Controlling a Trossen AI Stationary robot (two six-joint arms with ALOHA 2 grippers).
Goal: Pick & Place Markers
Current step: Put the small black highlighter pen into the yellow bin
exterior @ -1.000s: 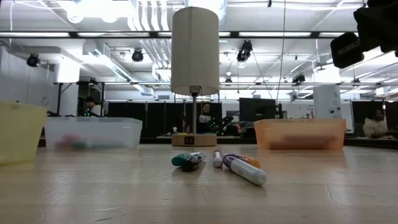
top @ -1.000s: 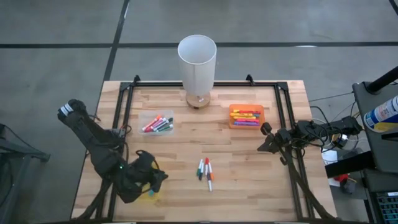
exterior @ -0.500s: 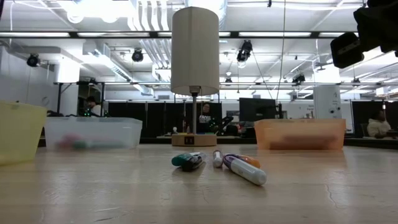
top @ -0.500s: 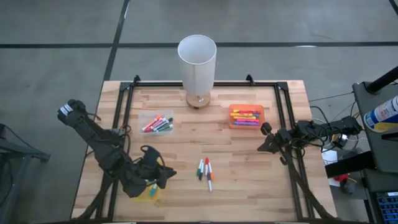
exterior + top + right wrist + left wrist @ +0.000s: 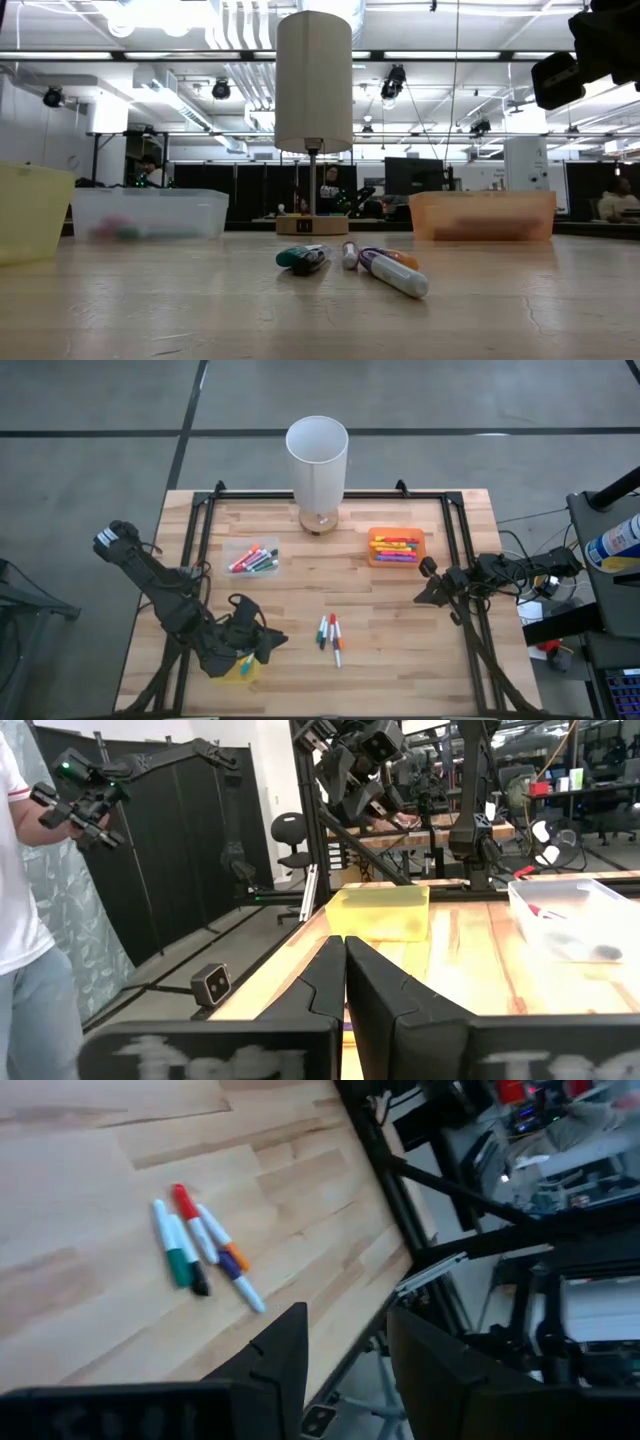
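Standing behind loose markers, lamp, clear tray, orange tray

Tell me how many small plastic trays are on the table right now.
3: a clear tray left of the lamp base, an orange tray right of it, and a yellow tray near the front left, partly covered by the left gripper.

A wooden table stands on a grey floor in a large workshop lit by long ceiling lights, with an office chair and desks beyond.
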